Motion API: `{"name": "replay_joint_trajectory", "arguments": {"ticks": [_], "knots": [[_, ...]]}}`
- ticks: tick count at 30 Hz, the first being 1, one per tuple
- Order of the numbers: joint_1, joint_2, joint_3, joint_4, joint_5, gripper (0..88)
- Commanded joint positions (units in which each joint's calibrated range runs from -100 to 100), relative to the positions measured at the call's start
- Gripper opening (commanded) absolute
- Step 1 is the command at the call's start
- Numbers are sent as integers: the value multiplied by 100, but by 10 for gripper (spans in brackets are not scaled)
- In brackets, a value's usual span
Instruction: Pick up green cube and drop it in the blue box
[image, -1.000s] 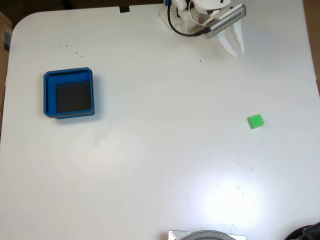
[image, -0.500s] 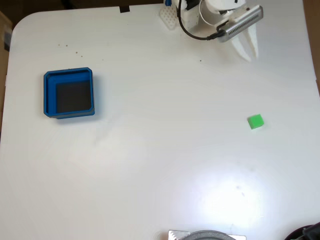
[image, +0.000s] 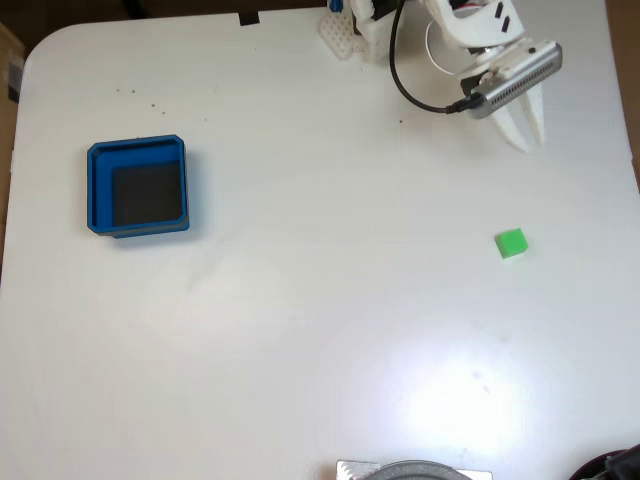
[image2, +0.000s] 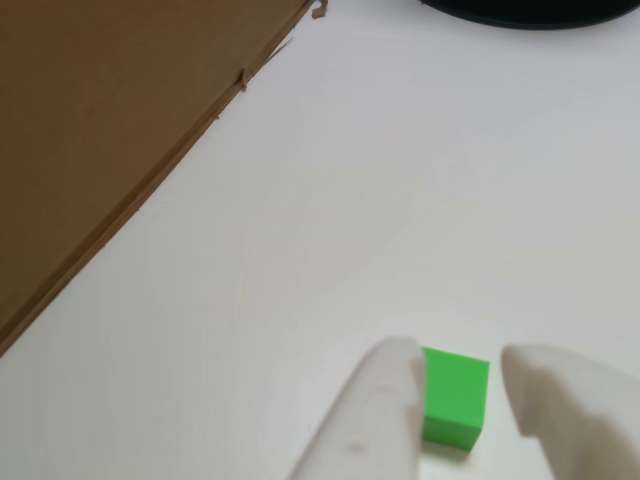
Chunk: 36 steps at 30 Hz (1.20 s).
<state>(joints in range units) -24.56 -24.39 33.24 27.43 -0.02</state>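
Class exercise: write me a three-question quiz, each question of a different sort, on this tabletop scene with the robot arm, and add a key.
1. True or false: the small bright green cube lies inside the shallow square blue box.
2. In the fixed view, the cube is on the white table's: A) left B) right.
3. Fill in: the white two-finger gripper is ____, holding nothing.

Key: 1 false; 2 B; 3 open.

In the fixed view the blue box (image: 137, 186) sits on the table (image: 320, 300) at the left, well apart from the green cube (image: 511, 243) at the right. The gripper (image: 528, 128) hangs above the cube in the picture, clear of it, near the table's top right edge.
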Motion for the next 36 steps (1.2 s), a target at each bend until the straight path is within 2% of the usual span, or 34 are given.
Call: {"name": "replay_joint_trajectory", "arguments": {"ticks": [1,8,13,36], "knots": [[-24,424,-865,-40,-39,25],[6,1110,-1825,1142,-352,25],[6,1771,-2588,1762,-391,25],[29,4078,-4725,2063,-493,26]]}}
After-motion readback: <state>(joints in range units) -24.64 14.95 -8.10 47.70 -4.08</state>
